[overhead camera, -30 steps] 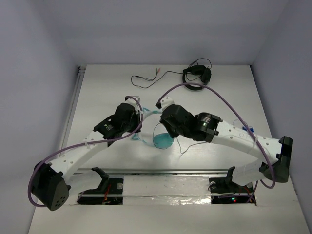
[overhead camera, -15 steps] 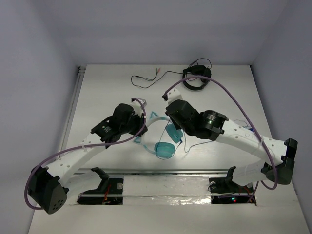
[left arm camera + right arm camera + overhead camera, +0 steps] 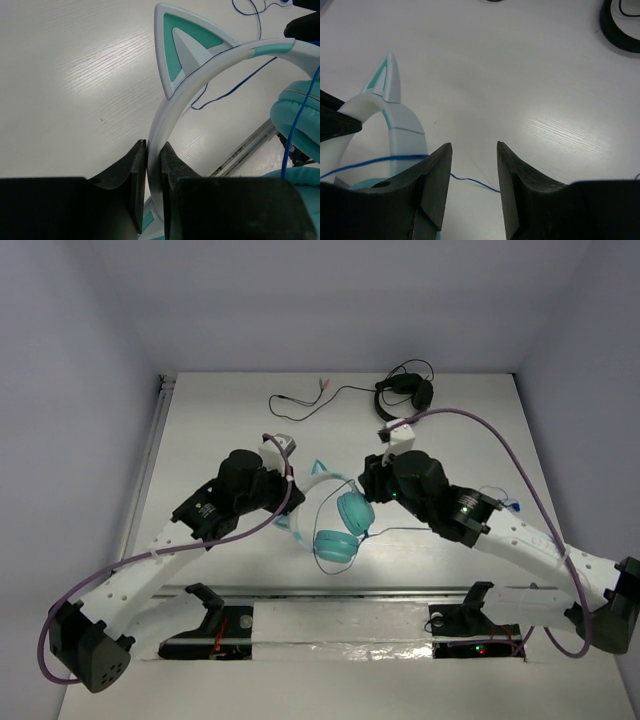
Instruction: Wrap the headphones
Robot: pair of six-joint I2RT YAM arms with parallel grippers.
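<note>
The teal headphones (image 3: 338, 527) stand at the middle of the table, two round ear cups low, pale headband (image 3: 200, 75) with a cat-ear point arching up. My left gripper (image 3: 154, 150) is shut on the headband, a finger on each side of the band. A thin dark blue cable (image 3: 375, 162) crosses the headband and trails over the table (image 3: 420, 532) to the right. My right gripper (image 3: 474, 147) stands open just right of the headband (image 3: 402, 127), with nothing between its fingers; the cable runs below them.
Black headphones (image 3: 403, 398) with a black cable (image 3: 300, 405) lie at the back of the table. The black headband shows at the top right of the right wrist view. A metal rail (image 3: 330, 592) runs along the near edge.
My right gripper has opened and drawn back to the right, away from the ear cups. The headphones now sit in fuller view, with the left gripper still holding the headband.
</note>
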